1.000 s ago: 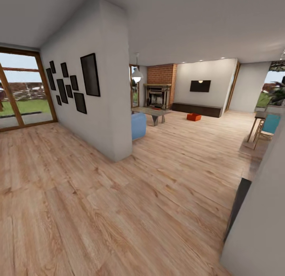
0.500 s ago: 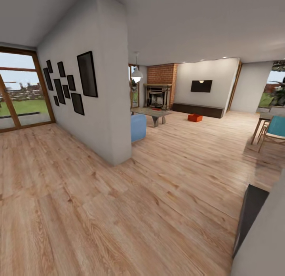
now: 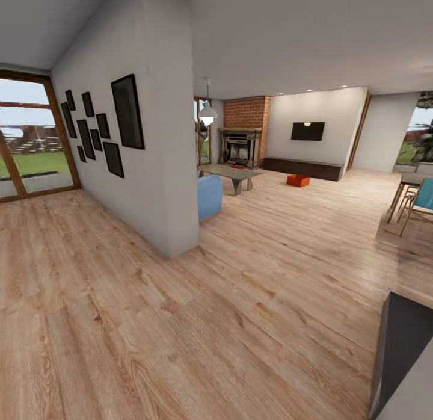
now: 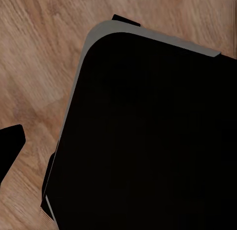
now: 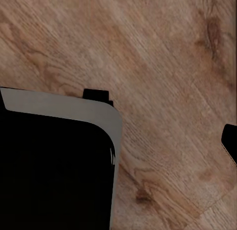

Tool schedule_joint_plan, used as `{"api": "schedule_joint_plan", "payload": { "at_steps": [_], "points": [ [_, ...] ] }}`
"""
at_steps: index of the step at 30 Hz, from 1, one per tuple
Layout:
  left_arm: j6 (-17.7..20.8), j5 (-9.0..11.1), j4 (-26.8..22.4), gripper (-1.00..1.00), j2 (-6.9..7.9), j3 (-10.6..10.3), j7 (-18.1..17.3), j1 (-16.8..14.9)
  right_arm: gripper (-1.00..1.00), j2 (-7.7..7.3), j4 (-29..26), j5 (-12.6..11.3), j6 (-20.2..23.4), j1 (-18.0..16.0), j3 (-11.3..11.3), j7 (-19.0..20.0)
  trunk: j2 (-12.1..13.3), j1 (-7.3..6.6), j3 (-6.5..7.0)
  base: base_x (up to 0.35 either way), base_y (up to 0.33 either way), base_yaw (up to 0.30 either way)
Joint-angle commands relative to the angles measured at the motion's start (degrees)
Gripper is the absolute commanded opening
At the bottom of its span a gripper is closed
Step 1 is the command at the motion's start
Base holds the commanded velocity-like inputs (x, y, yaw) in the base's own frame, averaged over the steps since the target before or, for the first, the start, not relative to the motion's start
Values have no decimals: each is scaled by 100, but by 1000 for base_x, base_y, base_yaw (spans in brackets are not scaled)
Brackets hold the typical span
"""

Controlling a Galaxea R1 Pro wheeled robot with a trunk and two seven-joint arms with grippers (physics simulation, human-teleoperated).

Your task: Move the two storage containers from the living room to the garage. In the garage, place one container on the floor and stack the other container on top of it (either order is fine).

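Observation:
One orange-red storage container [image 3: 297,180] sits on the light wood floor at the far end of the living room, in front of the long dark low cabinet [image 3: 302,167]. It is small and distant in the head view. I cannot make out a second container. In the left wrist view a dark fingertip [image 4: 10,147] of my left gripper shows at the picture's edge, over wood floor. In the right wrist view a dark fingertip [image 5: 231,141] of my right gripper does the same. Nothing sits between the fingers of either gripper.
A white partition wall [image 3: 162,167] with black frames juts out on the left, with a blue sofa [image 3: 210,196] behind its end. A coffee table [image 3: 231,173] and a brick fireplace [image 3: 243,137] lie beyond. A teal chair [image 3: 421,200] and a dark counter edge [image 3: 403,354] stand at the right. My black base [image 4: 148,136] shows in the wrist views.
The whole head view has shifted as the camera moved: the partition wall and the counter edge look nearer, and the chair has slid right. The container has kept its place.

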Motion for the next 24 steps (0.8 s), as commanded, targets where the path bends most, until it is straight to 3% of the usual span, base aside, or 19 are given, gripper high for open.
{"api": "schedule_joint_plan", "payload": {
  "at_steps": [1, 6, 18, 24],
  "points": [
    [-11, 18, -2, 100, 0, 0, 6, -1, 100, 2, 18, -55, -34, -7, 48, -4, -3, 3, -5, 325, 0, 0],
    [-17, 18, -3, 100, 0, 0, 6, 0, 100, 15, 18, -38, -32, -7, 53, 1, -3, 3, -5, 325, 0, -39],
    [-18, 18, -5, 100, 0, -2, 6, -1, 100, 12, 18, 10, -25, -7, 70, 3, -3, 3, -5, 325, 0, -230],
    [-13, 15, -4, 100, 0, -7, 6, 0, 100, 11, 18, 14, -19, -7, 79, 3, -3, 3, -5, 325, 0, -36]
  ]
}}
